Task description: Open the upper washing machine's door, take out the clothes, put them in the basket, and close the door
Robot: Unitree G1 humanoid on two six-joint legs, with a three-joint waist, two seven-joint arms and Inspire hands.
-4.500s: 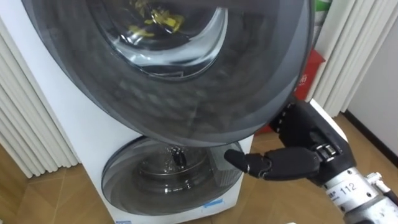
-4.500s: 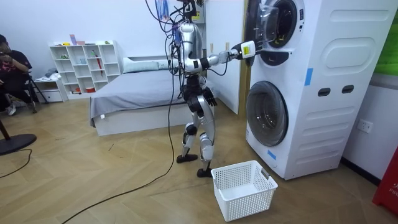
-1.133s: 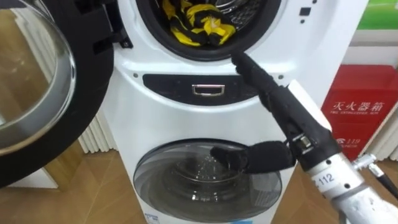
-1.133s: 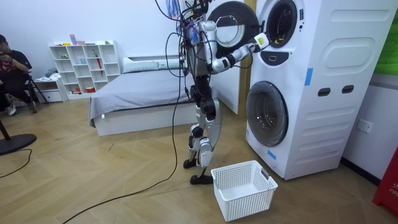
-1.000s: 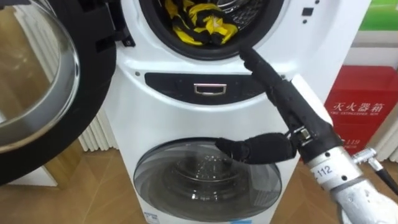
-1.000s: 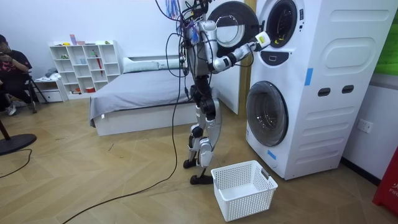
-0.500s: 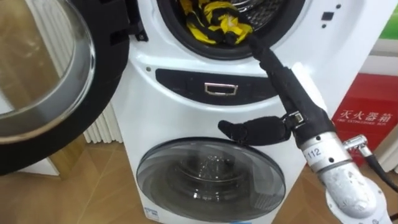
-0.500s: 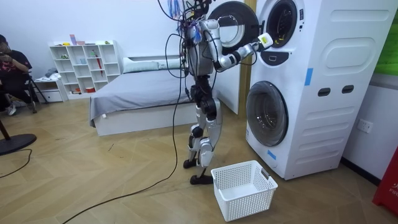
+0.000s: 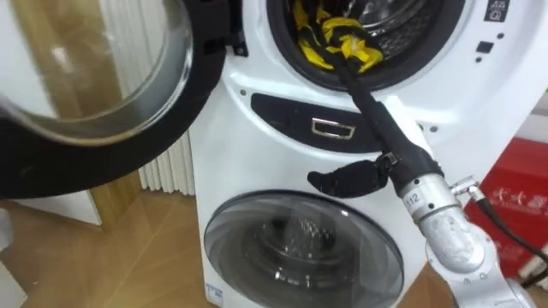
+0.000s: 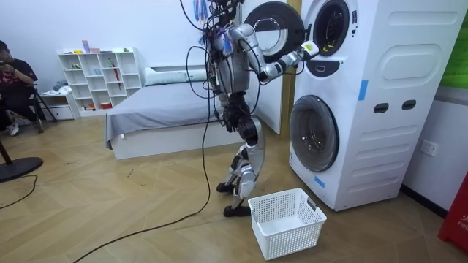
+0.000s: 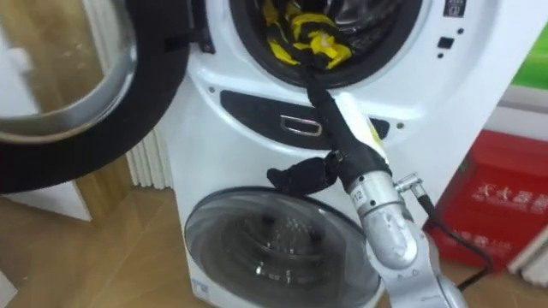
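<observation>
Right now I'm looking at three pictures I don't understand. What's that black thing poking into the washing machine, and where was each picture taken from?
The black thing is the right hand of a humanoid robot that stands on two legs. Two pictures come from the two eyes of a camera on its head, looking at the machines before it. The third comes from a camera across the room and shows the whole robot. It stands at two stacked washing machines. The upper door is open, out to the left, and the lower door is closed. The hand reaches into the upper drum with straight fingers whose tips meet the yellow and black clothes. It grips nothing yet. A white basket sits on the floor beside the robot.
</observation>
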